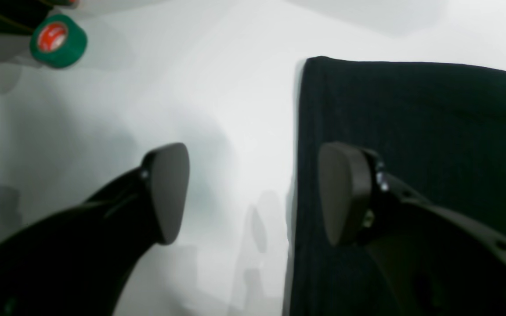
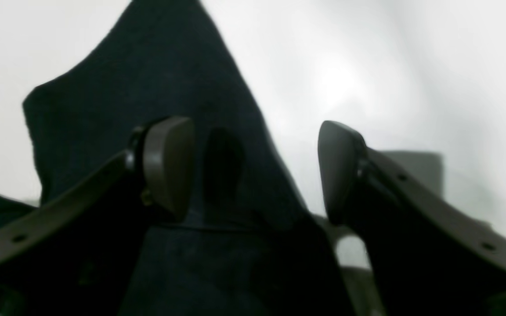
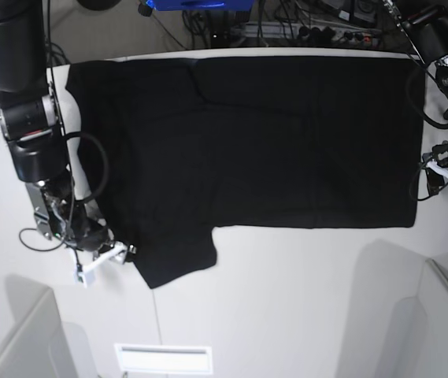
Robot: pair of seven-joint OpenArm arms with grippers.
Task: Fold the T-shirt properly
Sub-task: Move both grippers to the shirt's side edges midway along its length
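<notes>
Here the left hand (image 1: 253,193) is spread, straddling the straight edge of the black T-shirt (image 1: 415,131); the right hand (image 2: 255,169) is spread over a sleeve, nothing pinched, white surface (image 1: 218,101) beyond both.

T-shirt (image 2: 156,87) blurred, cut off below | green tape roll (image 1: 58,40) blurred | print hidden

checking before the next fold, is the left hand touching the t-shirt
No. In the left wrist view the left hand is open, straddling the T-shirt edge; it is above the cloth.
</notes>
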